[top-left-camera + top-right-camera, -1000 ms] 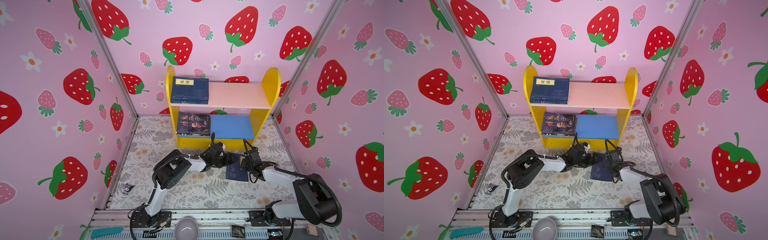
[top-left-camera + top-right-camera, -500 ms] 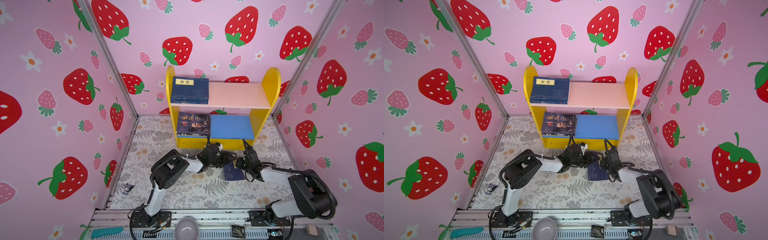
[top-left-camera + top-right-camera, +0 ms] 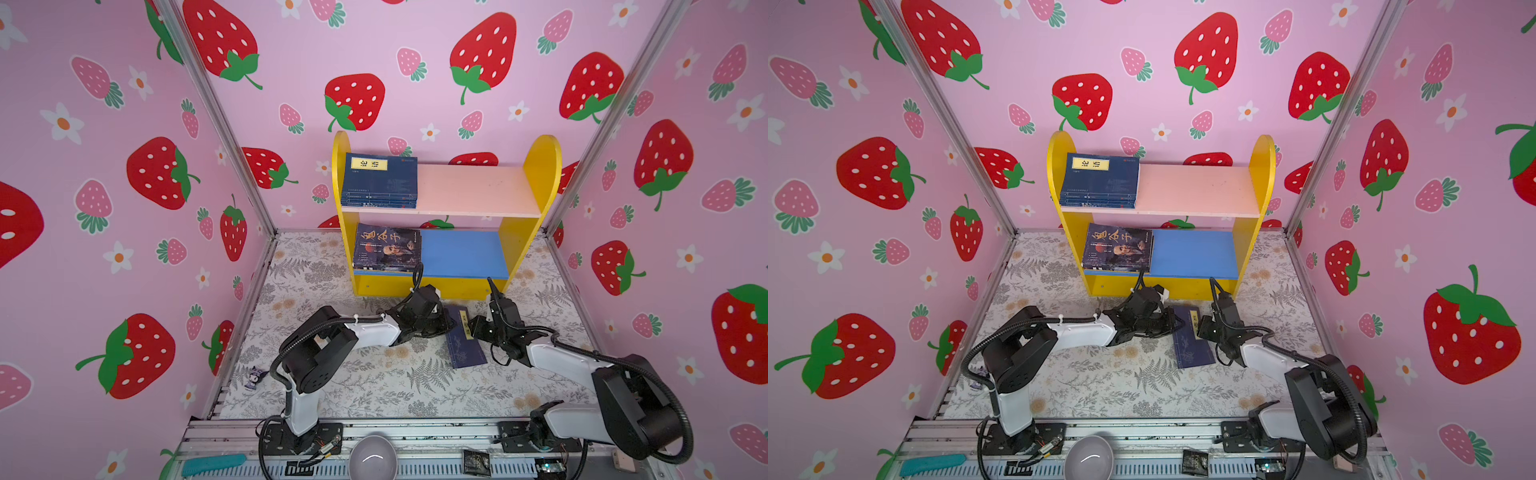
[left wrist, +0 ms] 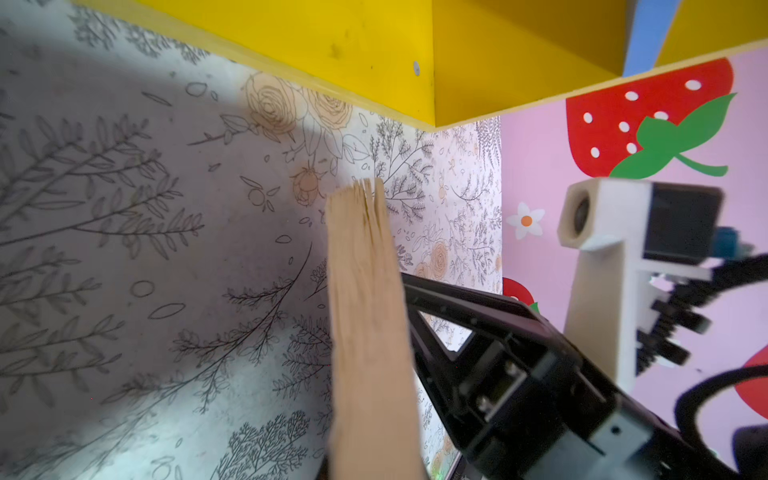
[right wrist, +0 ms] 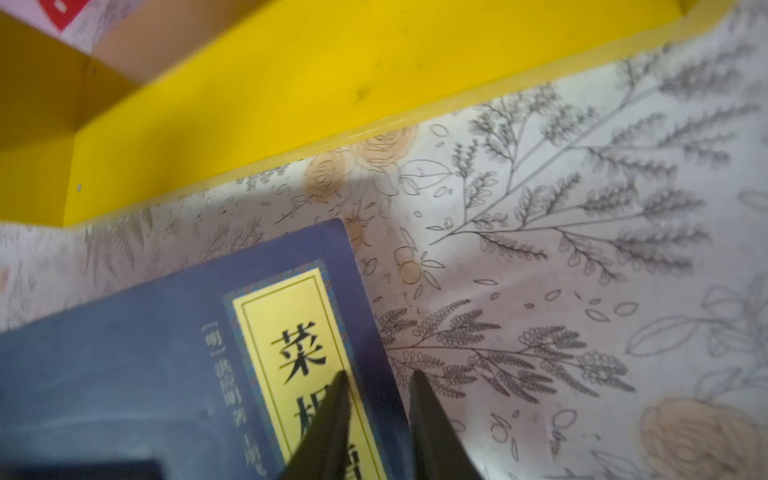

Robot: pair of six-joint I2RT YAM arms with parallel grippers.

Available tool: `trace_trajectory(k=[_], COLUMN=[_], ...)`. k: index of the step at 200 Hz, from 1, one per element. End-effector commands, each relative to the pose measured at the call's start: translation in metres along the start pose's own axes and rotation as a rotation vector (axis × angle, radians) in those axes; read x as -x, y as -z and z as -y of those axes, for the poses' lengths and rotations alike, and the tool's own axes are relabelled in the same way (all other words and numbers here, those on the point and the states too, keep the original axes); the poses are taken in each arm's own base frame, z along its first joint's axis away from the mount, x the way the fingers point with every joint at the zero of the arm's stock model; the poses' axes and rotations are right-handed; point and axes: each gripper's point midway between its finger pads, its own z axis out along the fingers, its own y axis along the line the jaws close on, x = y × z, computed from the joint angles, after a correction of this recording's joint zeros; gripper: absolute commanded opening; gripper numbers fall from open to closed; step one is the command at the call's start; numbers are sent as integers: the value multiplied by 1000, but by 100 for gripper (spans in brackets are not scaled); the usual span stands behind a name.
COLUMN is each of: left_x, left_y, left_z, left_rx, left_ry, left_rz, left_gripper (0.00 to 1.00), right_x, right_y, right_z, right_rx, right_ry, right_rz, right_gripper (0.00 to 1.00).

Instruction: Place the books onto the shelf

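On the floral mat [image 3: 374, 386], just at 6 o'clock of the shelf [image 3: 540, 166]: one navy book [image 3: 467, 349], yellow label [image 5: 291, 332] up, long axis roughly 12 to 6. Flanked closely on both sides, with the left gripper [image 3: 444, 326] at its 9 o'clock and the right gripper [image 5: 379, 374] at its 3 o'clock.

Left: pressed together, apparently on the book's edge, with the pale page block [image 4: 365, 311] running straight out from the wrist. Right: parted, straddling the label-side edge, one finger [image 5: 332, 415] over the label and its partner over bare mat.

Already shelved: navy stack [image 3: 380, 178] at 9 o'clock of the pink board [image 3: 473, 189], portrait-cover book [image 3: 386, 247] at 9 o'clock of the blue board [image 3: 461, 253].

Likely next: a lift toward 12 o'clock by the left arm.
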Motion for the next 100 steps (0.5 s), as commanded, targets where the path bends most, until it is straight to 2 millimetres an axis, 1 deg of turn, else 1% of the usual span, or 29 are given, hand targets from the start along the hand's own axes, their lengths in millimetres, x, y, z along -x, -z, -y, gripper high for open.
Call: trace_trajectory(k=[1, 10, 20, 34, 45, 49, 64, 82, 100], left_x=[13, 15, 17, 19, 20, 23, 29, 43, 62], left_y=[34, 50, 68, 98, 123, 133, 172, 216, 254], left_z=[29, 34, 38, 44, 49, 50, 58, 64, 65], left_rx=[-29, -16, 9, 41, 52, 71, 79, 67, 17], left_ry=[-108, -164, -236, -312, -352, -364, -403, -407, -323], left_rz=[69, 88, 111, 145, 170, 201, 281, 394, 509], left_gripper=[0, 0, 0, 0, 0, 0, 0, 0, 0], right_x=[42, 58, 74, 92, 101, 104, 107, 105, 100], right_y=[31, 45, 60, 79, 91, 95, 110, 126, 140], right_z=[-42, -52, -62, -75, -89, -94, -123, -151, -170], right_rx=[124, 150, 180, 229, 284, 307, 457, 644, 785], right_ry=[39, 46, 49, 59, 72, 78, 109, 95, 69], right_rz=[113, 169, 224, 282, 304, 312, 315, 303, 292], right_gripper=[50, 63, 73, 80, 83, 85, 89, 100, 100])
